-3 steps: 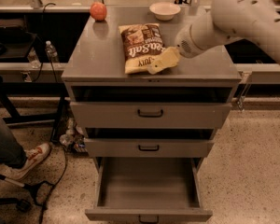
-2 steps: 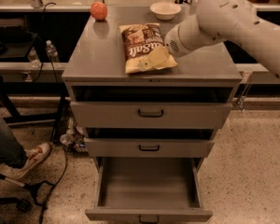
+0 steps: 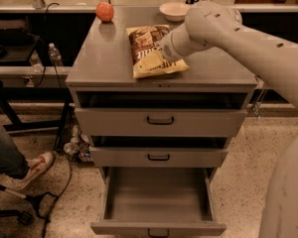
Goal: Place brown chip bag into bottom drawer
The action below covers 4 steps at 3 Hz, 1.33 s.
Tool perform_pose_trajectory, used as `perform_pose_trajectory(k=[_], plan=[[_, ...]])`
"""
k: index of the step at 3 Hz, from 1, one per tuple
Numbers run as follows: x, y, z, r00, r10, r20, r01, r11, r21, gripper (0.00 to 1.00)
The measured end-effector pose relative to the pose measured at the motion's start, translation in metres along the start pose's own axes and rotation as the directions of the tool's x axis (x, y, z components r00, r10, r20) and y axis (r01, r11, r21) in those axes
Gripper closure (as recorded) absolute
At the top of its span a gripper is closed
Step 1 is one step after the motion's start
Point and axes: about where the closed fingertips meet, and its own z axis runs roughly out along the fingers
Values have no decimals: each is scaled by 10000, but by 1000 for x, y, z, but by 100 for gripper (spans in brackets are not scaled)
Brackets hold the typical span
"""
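The brown chip bag [image 3: 148, 49] lies flat on top of the grey cabinet [image 3: 104, 63], near the middle, with cream-yellow ends and a dark brown middle. My gripper [image 3: 161, 52] comes in from the right on the pale arm and sits over the bag's right side, covering part of it. The bottom drawer [image 3: 159, 200] is pulled out toward the camera and shows a bare grey floor. The two shallower drawers [image 3: 160, 121] above it stand slightly ajar.
A red-orange fruit [image 3: 104, 11] and a white bowl [image 3: 174, 10] stand at the back of the cabinet top. A water bottle [image 3: 54, 56] sits on a shelf at left. A person's leg and shoe [image 3: 32, 165], cables and a chair base lie on the floor at left.
My arm has swung left and inward, bringing the gripper from the bag's right edge to over its middle. The bag and the drawers have stayed in place.
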Motion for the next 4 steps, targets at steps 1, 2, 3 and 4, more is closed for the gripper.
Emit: perform_pose_trajectory(k=[1,2,3,4], plan=[[-2,1,14,9997,219,-76,-219,9998,35,18],[-5,1,5,9994,324,134,-325,9994,130,41],[-4,-2,-28,9983,326,474,-341,9989,315,65],[25,-13,-87,9978,497,434,-527,9961,710,95]])
